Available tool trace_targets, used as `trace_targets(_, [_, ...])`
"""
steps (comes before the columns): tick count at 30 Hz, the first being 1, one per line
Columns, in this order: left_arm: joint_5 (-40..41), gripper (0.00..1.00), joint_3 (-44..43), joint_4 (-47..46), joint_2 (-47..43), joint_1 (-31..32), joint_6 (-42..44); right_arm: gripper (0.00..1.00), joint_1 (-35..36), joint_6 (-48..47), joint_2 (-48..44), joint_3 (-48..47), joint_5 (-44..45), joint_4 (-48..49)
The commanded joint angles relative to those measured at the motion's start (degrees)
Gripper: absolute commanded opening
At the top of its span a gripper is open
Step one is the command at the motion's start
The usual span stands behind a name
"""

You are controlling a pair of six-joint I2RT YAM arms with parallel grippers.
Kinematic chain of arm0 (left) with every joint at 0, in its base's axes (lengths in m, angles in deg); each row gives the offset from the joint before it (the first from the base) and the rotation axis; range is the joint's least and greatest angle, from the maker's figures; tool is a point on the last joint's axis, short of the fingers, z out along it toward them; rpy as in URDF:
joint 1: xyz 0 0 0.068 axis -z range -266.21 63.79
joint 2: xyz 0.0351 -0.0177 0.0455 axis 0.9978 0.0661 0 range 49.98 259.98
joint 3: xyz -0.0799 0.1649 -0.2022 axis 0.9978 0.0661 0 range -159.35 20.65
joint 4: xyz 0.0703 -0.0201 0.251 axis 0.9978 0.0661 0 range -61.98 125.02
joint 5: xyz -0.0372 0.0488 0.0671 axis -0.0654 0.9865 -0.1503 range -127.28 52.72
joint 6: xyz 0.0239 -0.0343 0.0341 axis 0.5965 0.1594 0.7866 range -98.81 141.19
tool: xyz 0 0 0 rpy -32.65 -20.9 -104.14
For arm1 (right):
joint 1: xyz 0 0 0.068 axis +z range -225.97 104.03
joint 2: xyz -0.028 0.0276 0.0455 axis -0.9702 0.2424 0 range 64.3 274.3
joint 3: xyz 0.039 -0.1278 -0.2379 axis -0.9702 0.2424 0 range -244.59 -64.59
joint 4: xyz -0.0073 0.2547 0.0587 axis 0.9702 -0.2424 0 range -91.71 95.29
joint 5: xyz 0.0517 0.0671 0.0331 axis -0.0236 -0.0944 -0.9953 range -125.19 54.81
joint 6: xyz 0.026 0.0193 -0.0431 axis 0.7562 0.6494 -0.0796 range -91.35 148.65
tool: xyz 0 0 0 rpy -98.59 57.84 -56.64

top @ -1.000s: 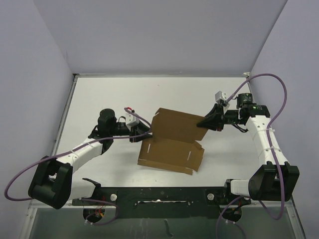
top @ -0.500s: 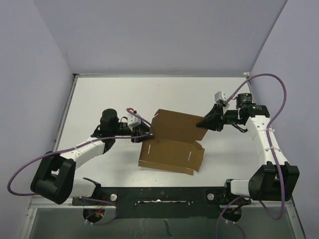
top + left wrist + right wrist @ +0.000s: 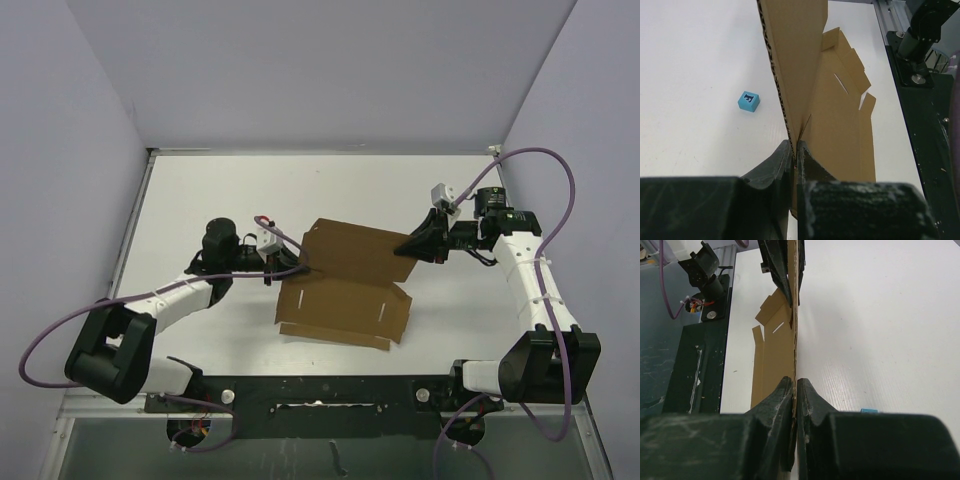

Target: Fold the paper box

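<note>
The paper box (image 3: 345,305) is a brown die-cut cardboard sheet in the middle of the table. Its near half with slits and flaps lies flat, and its far panel (image 3: 355,255) is raised. My left gripper (image 3: 300,268) is shut on the panel's left edge. In the left wrist view the fingertips (image 3: 795,145) pinch the corrugated edge of the panel (image 3: 795,55). My right gripper (image 3: 408,245) is shut on the panel's right edge. In the right wrist view the jaws (image 3: 795,382) clamp the thin cardboard (image 3: 775,355), with the left gripper's fingers (image 3: 782,270) at the far end.
A small blue cube (image 3: 748,101) sits on the white table beyond the raised panel; a sliver of it (image 3: 869,410) shows in the right wrist view. The black base rail (image 3: 320,395) runs along the near edge. Walls enclose the table on three sides.
The left gripper, open beside the panel's left edge earlier, has shut on that edge. The flat near half has shifted slightly. The right arm holds still.
</note>
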Motion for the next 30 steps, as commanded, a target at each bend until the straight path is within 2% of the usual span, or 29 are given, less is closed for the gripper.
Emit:
trace_targets(1, [-2.9,0.0,-2.0,-5.6,1.2,0.5,-2.6,0.0,0.5,-0.7,-0.9,-2.7,-5.2,0.2])
trace_targets(6, [0.3,0.01,-1.2,-8.3,0.7,0.5,-6.4,0.0,-0.1,-0.3,-0.5,-3.0,-4.4,0.2])
trace_targets(8, [7.3,0.22,-0.2,-10.3,-1.4,0.4,-13.4,0.0,-1.0,-0.6,-0.5,-3.2,-4.4,-0.4])
trace_targets(10, [14.2,0.37,1.8,-10.7,-5.4,0.4,-18.2,0.0,-2.3,-1.4,-0.5,-3.1,-4.9,-1.3])
trace_targets(14, [27.4,0.58,8.8,-12.5,-16.2,0.0,-27.4,0.0,-3.9,-1.7,-0.2,-3.1,-5.1,-1.5])
trace_targets(15, [30.6,0.65,10.3,-11.1,-19.5,-0.2,-29.6,0.0,-4.1,-1.6,0.0,-3.1,-5.0,-1.6])
trace_targets(18, [38.9,0.74,14.1,-0.1,-29.3,-1.5,-35.2,0.0,-4.5,-1.5,0.7,-3.1,-5.0,-1.7])
trace_targets(23, [44.2,0.76,16.4,17.7,-43.0,-5.5,-39.7,0.0,-6.4,-0.2,1.2,-3.3,-5.2,-0.8])
trace_targets(25, [46.9,0.73,18.1,24.0,-47.2,-6.5,-43.3,0.0,-7.3,1.7,1.3,-2.9,-5.1,0.9])
trace_targets(29, [50.9,0.48,22.9,33.0,-52.3,-7.2,-47.3,0.0,-7.7,4.1,1.8,-2.1,-4.0,3.4])
trace_targets(30, [50.5,0.46,23.9,33.5,-52.5,-7.2,-47.8,0.0,-7.7,4.5,2.1,-2.0,-3.8,3.8])
